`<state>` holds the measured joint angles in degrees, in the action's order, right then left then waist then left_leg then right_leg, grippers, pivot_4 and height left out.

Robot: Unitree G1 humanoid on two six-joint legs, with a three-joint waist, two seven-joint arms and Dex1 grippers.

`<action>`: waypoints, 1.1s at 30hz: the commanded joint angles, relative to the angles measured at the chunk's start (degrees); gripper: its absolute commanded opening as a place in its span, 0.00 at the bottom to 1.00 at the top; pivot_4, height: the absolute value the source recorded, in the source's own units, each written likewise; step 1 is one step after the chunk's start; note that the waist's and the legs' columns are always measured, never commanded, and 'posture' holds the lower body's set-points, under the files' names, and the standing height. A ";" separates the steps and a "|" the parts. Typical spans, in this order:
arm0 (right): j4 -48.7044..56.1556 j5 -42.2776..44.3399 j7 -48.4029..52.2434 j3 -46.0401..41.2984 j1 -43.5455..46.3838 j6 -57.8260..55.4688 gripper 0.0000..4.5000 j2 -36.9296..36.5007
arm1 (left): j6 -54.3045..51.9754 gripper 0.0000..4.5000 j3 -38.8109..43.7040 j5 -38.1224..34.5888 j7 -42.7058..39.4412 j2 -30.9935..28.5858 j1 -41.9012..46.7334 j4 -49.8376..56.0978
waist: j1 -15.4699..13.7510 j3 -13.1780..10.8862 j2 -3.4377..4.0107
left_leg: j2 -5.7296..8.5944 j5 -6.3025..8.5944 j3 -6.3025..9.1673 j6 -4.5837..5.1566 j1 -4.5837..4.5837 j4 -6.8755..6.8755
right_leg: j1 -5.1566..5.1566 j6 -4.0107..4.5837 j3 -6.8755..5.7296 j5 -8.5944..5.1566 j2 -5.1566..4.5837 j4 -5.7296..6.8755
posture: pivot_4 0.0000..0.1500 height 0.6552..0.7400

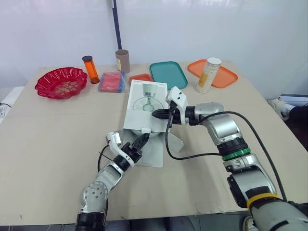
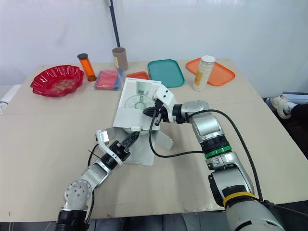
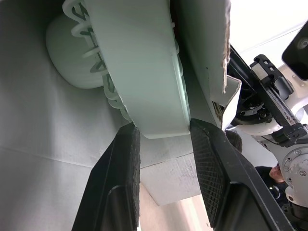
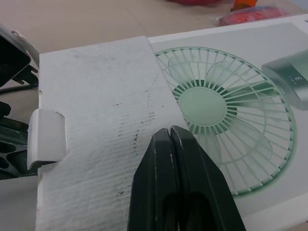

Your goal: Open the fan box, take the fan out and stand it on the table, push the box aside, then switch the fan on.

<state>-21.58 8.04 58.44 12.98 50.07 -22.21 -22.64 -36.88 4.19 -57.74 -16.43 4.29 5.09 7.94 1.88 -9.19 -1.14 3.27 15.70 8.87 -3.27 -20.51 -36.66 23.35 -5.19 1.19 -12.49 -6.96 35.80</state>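
- At the middle of the left eye view, the fan box (image 1: pixel 146 103) is seen on the table (image 1: pixel 53 139). Its printed face is tilted up and its flaps are opened toward the lower edge.
- The fan (image 3: pixel 139 72) — one, pale green — is revealed by the left wrist view, lying inside the box.
- The left gripper (image 1: pixel 140 143) is placed at the box's mouth. Its fingers (image 3: pixel 120 183) are spread apart, with the fan's rim between their tips.
- The right gripper (image 1: pixel 159 114) is held at the box's right edge. In the right wrist view its fingers (image 4: pixel 154 183) are pressed together over a bare cardboard flap.
- Along the top of the frame are counted one red bowl (image 1: pixel 61 82), one red packet (image 1: pixel 111 82) and three trays — a teal tray (image 1: pixel 168 73), a large orange tray (image 1: pixel 226 77) and a small orange-red tray.
- Three upright containers are also counted there: an orange bottle (image 1: pixel 90 69), a brown tube (image 1: pixel 122 60) and a white-capped jar (image 1: pixel 208 74).
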 commanded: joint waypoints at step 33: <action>-0.03 -0.14 0.55 -0.11 1.61 0.35 0.00 2.77 | -7.54 0.26 0.18 -12.20 3.34 -8.53 -19.29 18.55 | 0.34 -0.02 0.03 | -0.06 0.13 -0.01 -0.03 0.00 0.02 | 0.03 0.08 0.00 -0.06 0.04 -0.05 | 1.00 0.98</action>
<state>-21.73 8.10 58.82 13.13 50.64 -21.89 -19.73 -43.10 4.81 -69.01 -12.96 -3.29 -12.97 24.78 2.21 -9.21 -1.11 3.21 15.84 8.85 -3.30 -20.50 -36.65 23.38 -5.11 1.19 -12.54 -6.92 35.76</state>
